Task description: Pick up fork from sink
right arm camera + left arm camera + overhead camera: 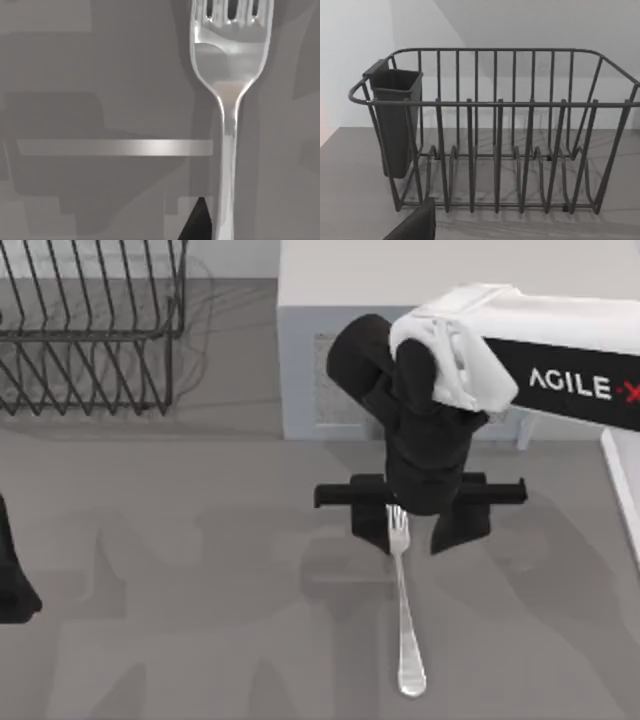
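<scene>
Fork [403, 610] — silver, lying flat on the grey bench [180, 590], right of centre in the top view, tines pointing toward the far edge and the rounded handle end toward the near edge. In my right wrist view the fork [229, 75] is close below the camera, its tines and neck sharply lit, with a dark fingertip [197, 222] just beside its stem.

Right claw [412, 525] — lowered over the tine end of the fork, my white and black arm reaching in from the right side. Its fingers stand either side of the fork's neck; whether they press on the metal I cannot tell.

Left claw [12, 585] — parked at the left edge of the bench, well apart from the fork.

Dish rack [495, 130] — dark wire, at the far left of the bench, with a grey cutlery cup [395, 122] hung on one end.
</scene>
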{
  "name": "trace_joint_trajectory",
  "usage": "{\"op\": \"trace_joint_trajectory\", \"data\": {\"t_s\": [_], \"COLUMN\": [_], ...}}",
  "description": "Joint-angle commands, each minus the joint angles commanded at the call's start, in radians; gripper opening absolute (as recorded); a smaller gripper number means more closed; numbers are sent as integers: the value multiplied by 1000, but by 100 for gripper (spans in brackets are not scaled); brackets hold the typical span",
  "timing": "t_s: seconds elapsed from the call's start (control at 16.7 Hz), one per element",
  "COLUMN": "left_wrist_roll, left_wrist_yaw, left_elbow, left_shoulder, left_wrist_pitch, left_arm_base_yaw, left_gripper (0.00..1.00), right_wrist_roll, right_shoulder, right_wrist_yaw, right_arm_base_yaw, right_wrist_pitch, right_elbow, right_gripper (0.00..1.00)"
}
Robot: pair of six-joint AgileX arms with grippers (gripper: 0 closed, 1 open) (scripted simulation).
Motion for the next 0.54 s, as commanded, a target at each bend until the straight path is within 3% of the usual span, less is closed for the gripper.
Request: {"op": "trace_joint_trajectory", "data": {"t_s": [0.18, 0.54], "left_wrist_roll": [0, 0], "left_wrist_yaw": [0, 0], "left_elbow": [0, 0], "left_shoulder": [0, 0], "left_wrist_pitch": [0, 0], "left_arm_base_yaw": [0, 0], "left_gripper": [100, 100], "right_wrist_roll": [0, 0], "right_shoulder": [0, 0], "right_wrist_yaw": [0, 0], "right_arm_base_yaw": [0, 0], "right_wrist_pitch": [0, 0], "right_elbow": [0, 0], "right_gripper": [98, 100]}}
